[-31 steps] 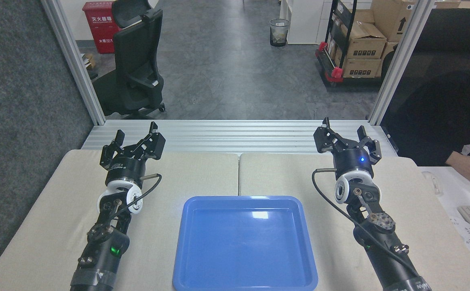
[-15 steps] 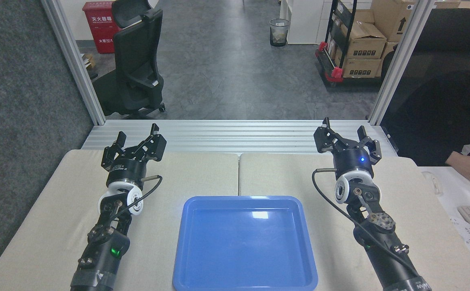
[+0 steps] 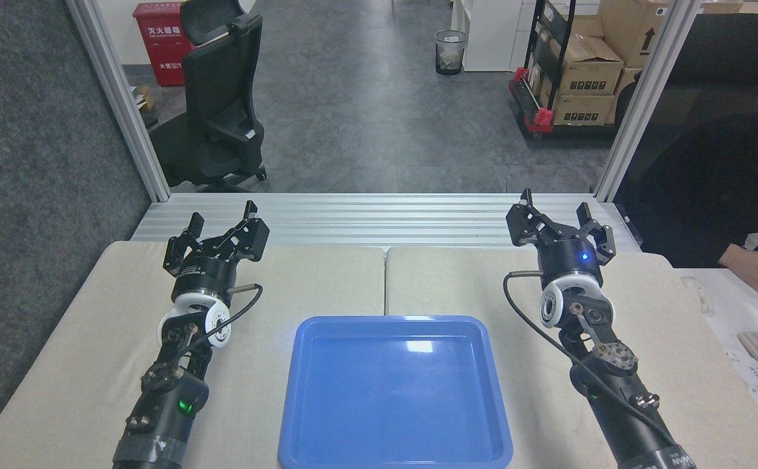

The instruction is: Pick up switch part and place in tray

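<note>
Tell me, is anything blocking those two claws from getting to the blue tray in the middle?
Nothing visible does. The left gripper and right gripper both hang open above bare cloth, and the tray lies between the arms with nothing in it. The switch part they should carry there is not in view.

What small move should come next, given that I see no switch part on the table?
Probably hold both arms where they are and wait for the part. The tray is empty, the table pads show no switch part, and both the left gripper and right gripper hover open with nothing between their fingers.
</note>
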Controlling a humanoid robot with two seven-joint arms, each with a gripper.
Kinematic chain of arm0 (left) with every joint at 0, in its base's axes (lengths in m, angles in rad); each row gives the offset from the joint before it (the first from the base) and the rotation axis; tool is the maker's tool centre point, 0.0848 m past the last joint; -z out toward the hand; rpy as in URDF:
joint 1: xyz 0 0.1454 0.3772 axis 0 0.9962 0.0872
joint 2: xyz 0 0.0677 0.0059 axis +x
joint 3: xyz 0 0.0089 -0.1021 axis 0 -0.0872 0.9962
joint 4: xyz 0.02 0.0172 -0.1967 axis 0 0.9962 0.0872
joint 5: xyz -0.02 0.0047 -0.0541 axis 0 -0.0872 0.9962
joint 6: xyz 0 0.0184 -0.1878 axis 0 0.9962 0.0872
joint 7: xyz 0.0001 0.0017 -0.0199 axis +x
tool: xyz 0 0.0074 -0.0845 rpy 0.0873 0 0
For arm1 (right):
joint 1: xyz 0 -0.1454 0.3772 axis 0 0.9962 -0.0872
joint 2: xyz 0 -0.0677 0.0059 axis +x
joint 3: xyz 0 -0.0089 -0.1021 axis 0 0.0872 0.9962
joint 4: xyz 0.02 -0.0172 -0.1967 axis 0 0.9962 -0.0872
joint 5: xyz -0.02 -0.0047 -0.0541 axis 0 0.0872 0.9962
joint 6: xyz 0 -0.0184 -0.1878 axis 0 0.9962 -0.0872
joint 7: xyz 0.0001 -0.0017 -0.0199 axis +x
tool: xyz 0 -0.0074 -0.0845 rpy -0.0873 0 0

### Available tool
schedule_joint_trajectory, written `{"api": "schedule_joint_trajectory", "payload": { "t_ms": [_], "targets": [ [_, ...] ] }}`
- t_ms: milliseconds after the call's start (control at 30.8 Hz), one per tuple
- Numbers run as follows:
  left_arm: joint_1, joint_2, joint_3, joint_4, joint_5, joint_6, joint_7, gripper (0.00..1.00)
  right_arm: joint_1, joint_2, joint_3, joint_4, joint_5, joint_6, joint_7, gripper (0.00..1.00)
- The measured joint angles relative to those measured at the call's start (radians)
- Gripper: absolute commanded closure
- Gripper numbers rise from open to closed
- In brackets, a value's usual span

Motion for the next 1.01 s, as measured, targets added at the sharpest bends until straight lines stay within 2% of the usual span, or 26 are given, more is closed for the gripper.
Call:
{"api": "schedule_joint_trajectory", "payload": {
  "t_ms": [1008],
  "targets": [
    [0.016, 0.019, -0.012, -0.009, -0.024, -0.018, -0.013, 0.00, 0.000, 0.000, 0.000, 0.000, 0.000, -0.001, 0.000, 0.00]
  ]
}}
